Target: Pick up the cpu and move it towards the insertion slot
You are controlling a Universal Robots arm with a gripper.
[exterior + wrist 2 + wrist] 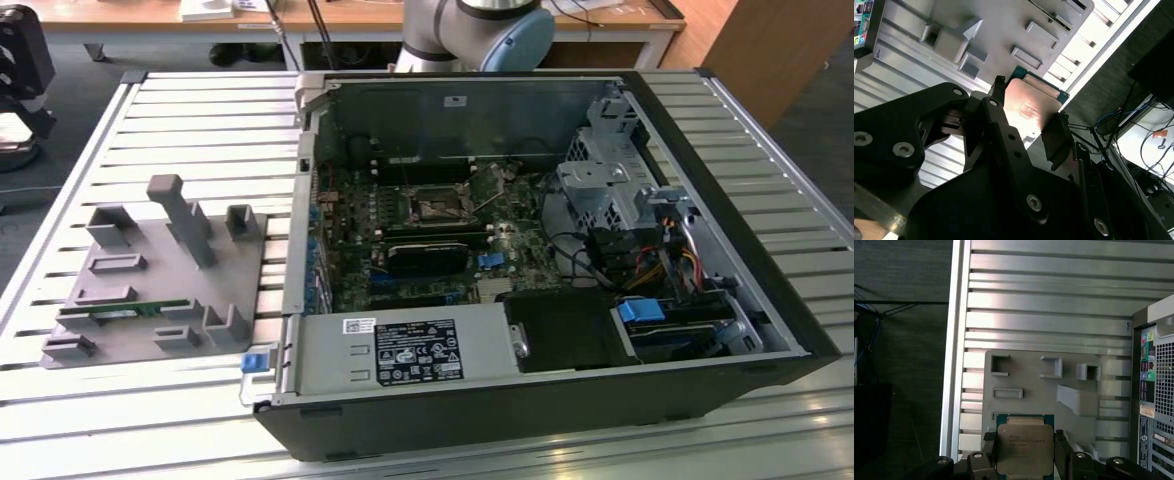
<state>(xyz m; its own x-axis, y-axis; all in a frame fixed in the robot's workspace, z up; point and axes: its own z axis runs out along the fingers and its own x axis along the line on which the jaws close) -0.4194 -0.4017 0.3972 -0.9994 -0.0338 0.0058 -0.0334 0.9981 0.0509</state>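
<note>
End effector (1029, 107) grips the cpu (1025, 449) above a grey fixture plate (1034, 382) on the slatted table (1054, 290), dark floor (904, 340) alongside.

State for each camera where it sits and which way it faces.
Exterior view: off the arm, looking down into the open computer case and its insertion slot; an arm joint shows.
First wrist view: looks down past the gripper onto the gray fixture.
Second wrist view: looks slantwise along the gripper's linkage.
Both wrist views share the cpu, gripped.
</note>
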